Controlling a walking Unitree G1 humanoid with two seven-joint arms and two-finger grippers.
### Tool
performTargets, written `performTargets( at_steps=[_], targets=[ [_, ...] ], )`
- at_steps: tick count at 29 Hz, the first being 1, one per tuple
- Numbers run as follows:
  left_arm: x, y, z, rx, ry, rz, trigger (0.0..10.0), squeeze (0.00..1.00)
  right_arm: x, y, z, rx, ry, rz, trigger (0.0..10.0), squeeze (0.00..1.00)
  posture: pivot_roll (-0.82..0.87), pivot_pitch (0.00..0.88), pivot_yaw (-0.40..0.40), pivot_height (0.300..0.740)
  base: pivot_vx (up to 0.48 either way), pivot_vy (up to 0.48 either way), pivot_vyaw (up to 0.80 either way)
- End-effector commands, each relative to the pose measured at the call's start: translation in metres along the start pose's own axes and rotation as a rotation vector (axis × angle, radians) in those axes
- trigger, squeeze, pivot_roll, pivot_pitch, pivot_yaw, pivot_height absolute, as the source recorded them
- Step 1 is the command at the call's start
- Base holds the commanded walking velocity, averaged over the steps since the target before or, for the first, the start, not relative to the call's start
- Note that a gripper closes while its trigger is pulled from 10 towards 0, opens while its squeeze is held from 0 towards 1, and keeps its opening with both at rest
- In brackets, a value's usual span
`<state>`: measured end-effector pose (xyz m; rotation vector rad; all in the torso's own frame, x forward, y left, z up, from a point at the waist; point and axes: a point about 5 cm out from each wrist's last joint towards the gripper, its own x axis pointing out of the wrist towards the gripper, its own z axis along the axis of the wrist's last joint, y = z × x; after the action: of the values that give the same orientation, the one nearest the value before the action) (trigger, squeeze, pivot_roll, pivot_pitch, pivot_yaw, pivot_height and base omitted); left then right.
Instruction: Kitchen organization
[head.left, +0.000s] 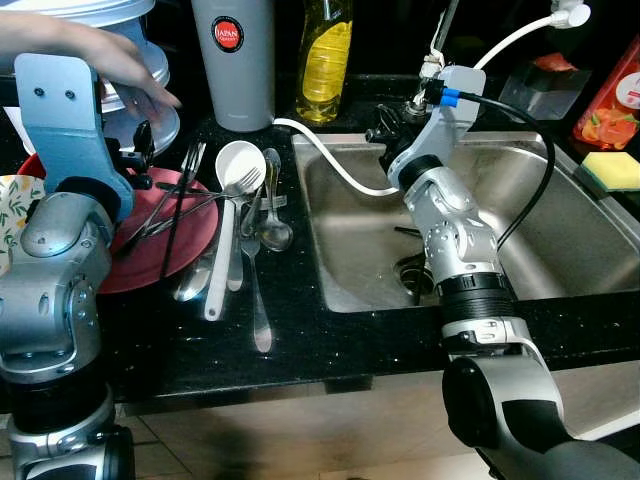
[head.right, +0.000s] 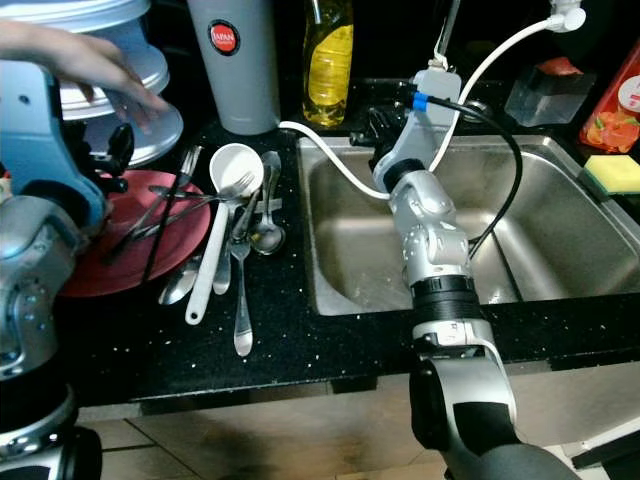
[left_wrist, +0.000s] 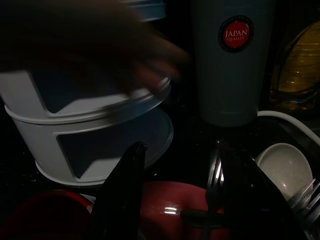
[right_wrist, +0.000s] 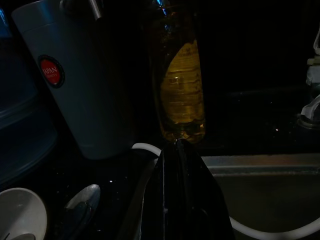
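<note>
- the person's hand (left_wrist: 85, 45) over the white tiered container (left_wrist: 90, 135) is a dark blur in the left wrist view, and its fingers cannot be told apart.
- our left arm covers the near-left part of the red plate (head.left: 165, 245).
- the yellow bottle (head.left: 326, 60) loses its top to the picture's edge.
- the handles in the cutlery pile (head.left: 240, 230) overlap, so we cannot count them.
- the sink drain (head.left: 412, 275) sits partly behind our right arm.
</note>
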<state>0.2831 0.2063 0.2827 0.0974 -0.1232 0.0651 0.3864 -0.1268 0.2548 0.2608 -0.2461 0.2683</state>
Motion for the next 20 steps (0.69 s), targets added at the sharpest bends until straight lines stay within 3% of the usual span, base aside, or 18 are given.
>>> performTargets(
  at_steps=[1, 20],
  targets=[
    [0.0005, -0.0035, -0.0013, -0.004, 0.002, -0.012, 10.0, 0.00, -0.0022, -0.0041, 0.0027, -0.005, -0.015, -0.016, 10.0, 0.00, 0.17, 0.000, -0.013, 0.740, 0.000, 0.000, 0.00],
    [-0.0028, 0.0000, -0.0002, 0.004, -0.003, 0.019, 10.0, 0.00, 0.0006, 0.0014, 0.0011, 0.001, -0.007, -0.004, 10.0, 0.00, 0.19, 0.000, -0.030, 0.740, 0.000, 0.000, 0.00]
  ],
)
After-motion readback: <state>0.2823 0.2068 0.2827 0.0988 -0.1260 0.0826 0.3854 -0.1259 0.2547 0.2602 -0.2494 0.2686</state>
